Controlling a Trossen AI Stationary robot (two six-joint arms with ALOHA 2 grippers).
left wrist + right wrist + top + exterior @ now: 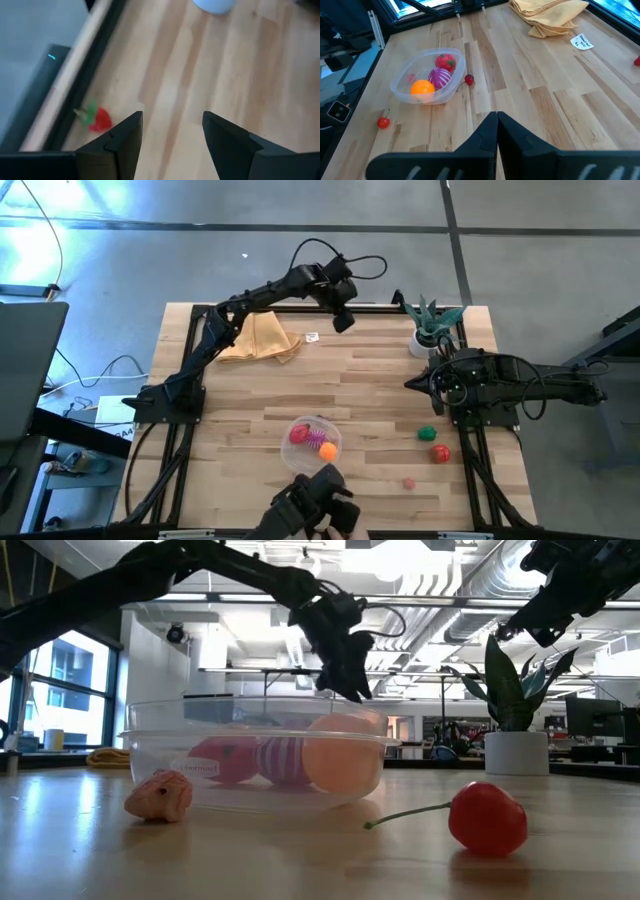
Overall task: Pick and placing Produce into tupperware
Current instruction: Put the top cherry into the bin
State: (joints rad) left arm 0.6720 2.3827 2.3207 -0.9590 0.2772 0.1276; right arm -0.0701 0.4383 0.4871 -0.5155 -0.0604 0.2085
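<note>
The clear tupperware (316,442) rests flat on the near middle of the table and holds a red toy (446,61), a purple striped one (439,78) and an orange one (422,88). Loose produce lies around it: a cherry (469,79) beside its wall, another cherry (383,121), a pink piece (160,796), and green (427,433) and red (440,452) pieces to its right. My left gripper (343,320) hovers open near the far edge; a red toy with a green leaf (100,120) lies just beyond its fingers. My right gripper (410,384) is shut and waits at the right.
A folded yellow-tan cloth (262,338) and a small paper label (312,337) lie at the far left of the table. A green spiky plant in a white pot (428,330) stands at the far right corner. Bare wood lies between the cloth and the tupperware.
</note>
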